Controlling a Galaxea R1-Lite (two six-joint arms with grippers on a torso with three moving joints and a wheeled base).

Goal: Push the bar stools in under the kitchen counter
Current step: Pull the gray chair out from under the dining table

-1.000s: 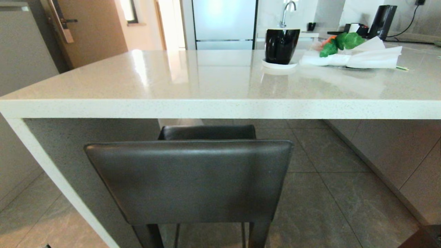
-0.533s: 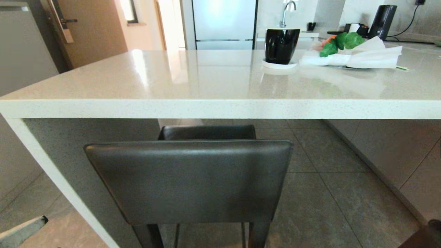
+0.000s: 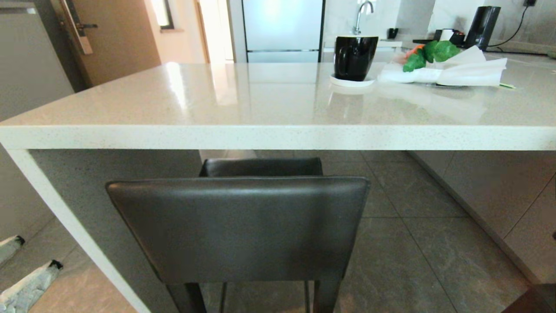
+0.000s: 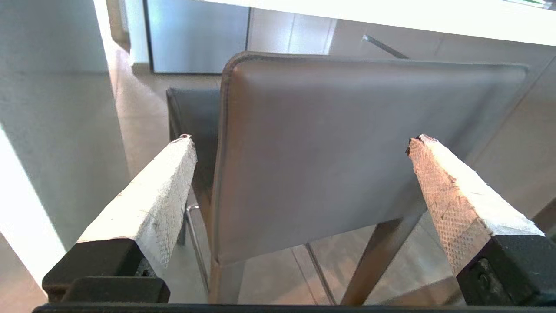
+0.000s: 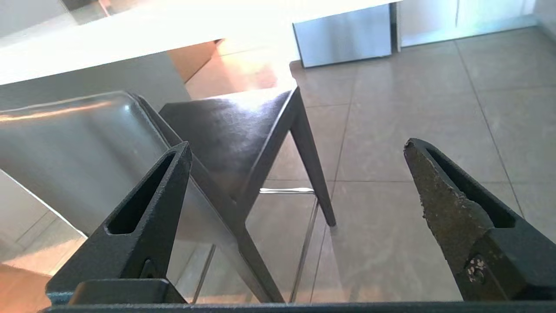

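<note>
Since a second ago, left claw (image 3: 30, 271) has entered at 8 o'clock, spread wide, empty.
Right claw (image 5: 299, 182) gapes empty too; press both on nearest dark-grey leather bar stool (image 3: 243, 226)'s backrest evenly, straight toward 12 o'clock under glossy white stone desk (image 3: 260, 134).

Home kitchen: fridge (image 3: 282, 30), faucet (image 3: 364, 13)

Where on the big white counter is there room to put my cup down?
The kitchen counter is bare along its near edge and left half, up to the black mug on its saucer. The far right is crowded: white napkins with green leaves lie there.
</note>
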